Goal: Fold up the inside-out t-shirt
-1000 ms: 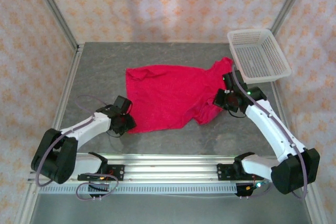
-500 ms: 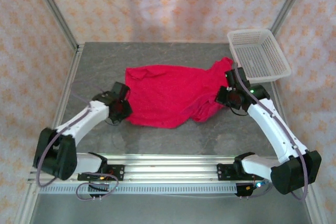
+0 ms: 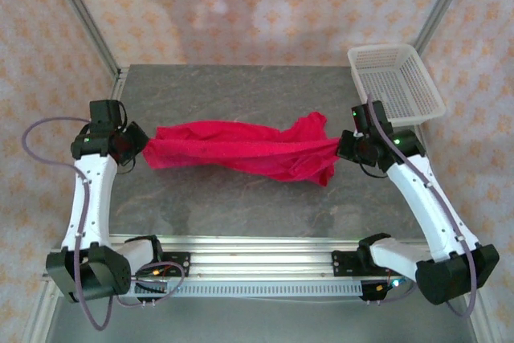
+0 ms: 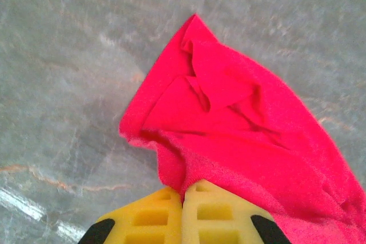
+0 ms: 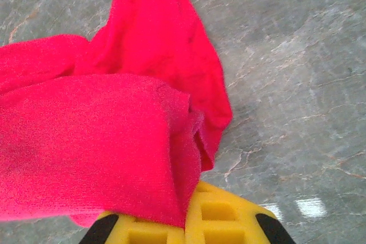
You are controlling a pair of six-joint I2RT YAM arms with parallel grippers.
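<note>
Over on the left side of the grey marbled table (image 3: 241, 90), my left arm is swung right out toward the edge. The left gripper (image 3: 141, 147) is pinched tight on one end of the inside-out t-shirt (image 3: 233, 150). From the left wrist cam, the two yellow fingers (image 4: 148, 215) are pressed together with red cloth coming out of the seam between them. From there the fabric fans away to a pointed corner over the tabletop.

Moving to the middle, the shirt is basically one long bunched red band strung across the table from one gripper to the other. It's narrow and fairly smooth near the left end. It gets thicker and more rumpled toward the right, where a lump of cloth sags down just short of the right gripper (image 3: 342, 149). Honestly can't tell from the overhead cam whether that sagging bit touches the table or hangs just above it.

On the right, that gripper is clamped on the other end of the shirt. Its wrist cam shows the red cloth draped over the yellow pads, covering most of one, with more cloth trailing off across the table beyond. A white mesh basket (image 3: 384, 48) sits at the far right corner, close behind the right wrist and clear of the shirt.
</note>
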